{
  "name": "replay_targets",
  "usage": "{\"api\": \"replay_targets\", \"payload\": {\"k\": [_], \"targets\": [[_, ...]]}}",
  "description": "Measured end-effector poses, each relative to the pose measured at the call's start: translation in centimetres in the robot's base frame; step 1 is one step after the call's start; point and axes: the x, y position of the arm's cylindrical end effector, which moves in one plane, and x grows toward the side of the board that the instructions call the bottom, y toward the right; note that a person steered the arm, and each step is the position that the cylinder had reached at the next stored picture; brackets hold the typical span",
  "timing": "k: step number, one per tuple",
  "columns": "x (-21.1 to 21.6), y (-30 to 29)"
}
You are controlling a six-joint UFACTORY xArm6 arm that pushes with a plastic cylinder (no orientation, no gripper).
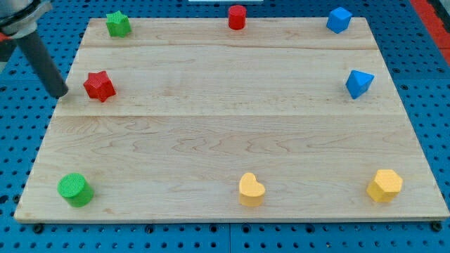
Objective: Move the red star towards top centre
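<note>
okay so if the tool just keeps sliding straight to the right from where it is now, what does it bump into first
Most likely the red star. My tip sits just off its left side with a small gap between them, and nothing lies in that gap. Depth is hard to judge, so contact may be slightly off-centre.

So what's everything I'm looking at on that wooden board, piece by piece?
wooden board: one, pale wood, fills most of the view
blue pegboard: one, blue, under and around the board
green star: one, green, top left corner
red cylinder: one, red, top centre
blue cube: one, blue, top right
blue block: one, blue, right edge
red star: one, red, left side
green cylinder: one, green, bottom left
yellow heart: one, yellow, bottom centre
yellow block: one, yellow, bottom right
my tip: one, dark rod, just left of the red star
</note>
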Motion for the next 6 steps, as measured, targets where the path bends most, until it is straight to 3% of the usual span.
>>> {"api": "replay_targets", "payload": {"k": [1, 2, 3, 4, 5, 6], "targets": [[-2.1, 9.1], [-2.3, 12.5], [0.0, 6.8], [5.0, 5.6], [3.0, 11.3], [-3.0, 18.1]]}}
